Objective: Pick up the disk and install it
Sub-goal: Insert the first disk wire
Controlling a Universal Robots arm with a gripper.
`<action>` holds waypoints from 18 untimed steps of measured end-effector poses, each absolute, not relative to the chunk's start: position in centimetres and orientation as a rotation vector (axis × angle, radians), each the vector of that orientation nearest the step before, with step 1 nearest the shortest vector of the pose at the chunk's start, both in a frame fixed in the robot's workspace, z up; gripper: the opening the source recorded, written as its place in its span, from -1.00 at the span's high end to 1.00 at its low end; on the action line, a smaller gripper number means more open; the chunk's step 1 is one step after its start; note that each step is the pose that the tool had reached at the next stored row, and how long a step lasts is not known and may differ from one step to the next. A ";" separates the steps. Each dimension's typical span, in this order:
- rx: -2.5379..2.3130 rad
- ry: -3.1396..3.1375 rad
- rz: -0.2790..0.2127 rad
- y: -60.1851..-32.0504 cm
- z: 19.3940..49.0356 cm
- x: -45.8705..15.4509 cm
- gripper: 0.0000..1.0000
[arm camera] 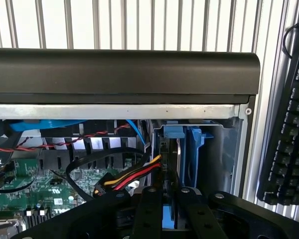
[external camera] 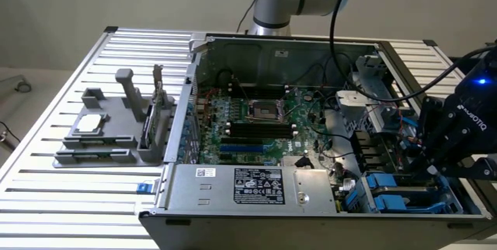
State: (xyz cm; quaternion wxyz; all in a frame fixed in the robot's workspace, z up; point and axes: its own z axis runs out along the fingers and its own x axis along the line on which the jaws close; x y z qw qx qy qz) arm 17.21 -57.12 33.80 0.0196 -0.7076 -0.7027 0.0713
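My gripper [external camera: 429, 165] reaches down into the drive bay at the near corner of the open computer case [external camera: 203, 87], on the exterior view's right. In the wrist view the black fingers [arm camera: 149, 214] stand close together, shut on a thin blue-edged piece standing on edge: the disk [arm camera: 169, 221] in its blue carrier. The disk runs down into a slot of the bay, next to another blue carrier rail [arm camera: 194, 154]. Most of its flat face is hidden by the fingers and the bay walls.
A silver power supply box [external camera: 248, 186] lies along the case's near edge, with the motherboard [external camera: 256, 119] behind it. Red, yellow and black cables [arm camera: 134, 177] pass close beside the bay. A grey fixture [external camera: 109, 139] stands on the slatted table, and a keyboard [arm camera: 289, 124] lies outside the case.
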 end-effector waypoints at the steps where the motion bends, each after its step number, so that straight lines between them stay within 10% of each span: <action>1: -2.196 -2.180 0.221 -57.1 33.8 17.2 0.67; 18: -2.225 -2.140 0.225 -57.2 33.7 17.3 0.67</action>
